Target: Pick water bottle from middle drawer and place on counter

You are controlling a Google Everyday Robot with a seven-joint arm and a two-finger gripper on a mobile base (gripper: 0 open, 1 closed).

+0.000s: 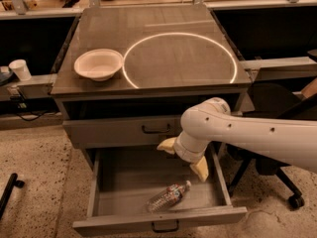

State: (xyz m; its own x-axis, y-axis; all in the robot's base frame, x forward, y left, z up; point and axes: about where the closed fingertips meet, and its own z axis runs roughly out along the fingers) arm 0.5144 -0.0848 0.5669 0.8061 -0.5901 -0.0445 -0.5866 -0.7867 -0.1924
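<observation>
The water bottle (169,196) lies on its side on the floor of the open middle drawer (94,182), near the front, cap toward the right. My gripper (184,158) hangs over the drawer's right back part, above and a little right of the bottle, with its yellowish fingers (201,170) spread apart and nothing between them. The white arm reaches in from the right. The counter (163,38) is the glossy grey-brown top with a bright circle, above the drawers.
A white bowl (98,64) sits on the counter's left side. A shut grey drawer front (119,131) with a dark handle is above the open drawer. A white cup (20,69) stands on the left ledge. An office chair base (292,197) is at the right.
</observation>
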